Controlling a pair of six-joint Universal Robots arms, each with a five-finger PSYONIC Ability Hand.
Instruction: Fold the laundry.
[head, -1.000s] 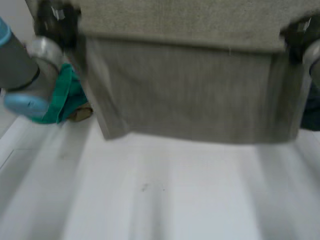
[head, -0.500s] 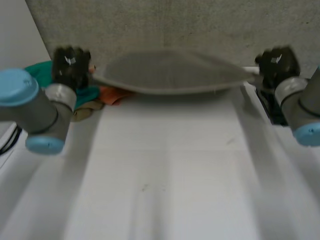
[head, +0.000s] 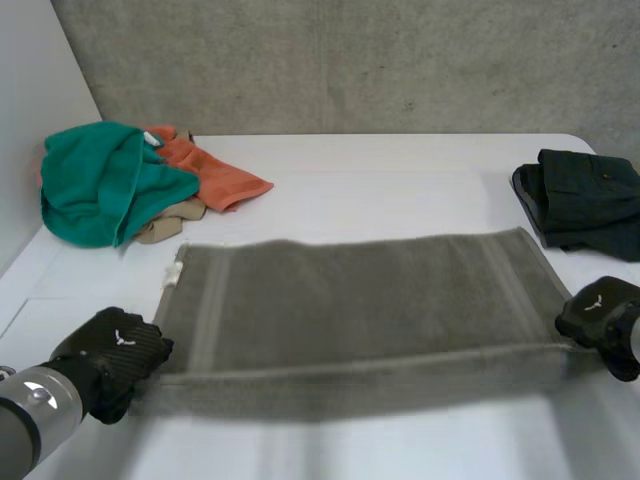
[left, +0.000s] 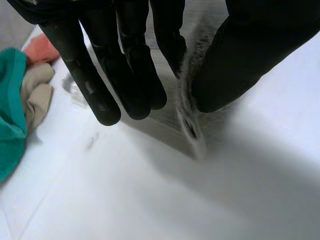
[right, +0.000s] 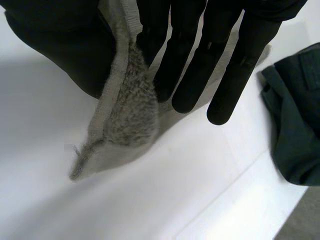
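Observation:
A grey-brown towel lies spread flat across the middle of the white table, long side running left to right. My left hand holds its near left corner; in the left wrist view the towel edge is pinched between the thumb and the fingers. My right hand holds the near right corner; in the right wrist view the corner of the towel hangs pinched between thumb and fingers, just above the table.
A heap of laundry lies at the back left: a teal cloth, an orange cloth and a beige one. A folded dark garment sits at the back right, also beside my right hand. A grey wall stands behind the table.
The towel, held up in front of the camera a second ago, has been swung forward and laid flat on the table. Both hands came down to the near edge with its corners.

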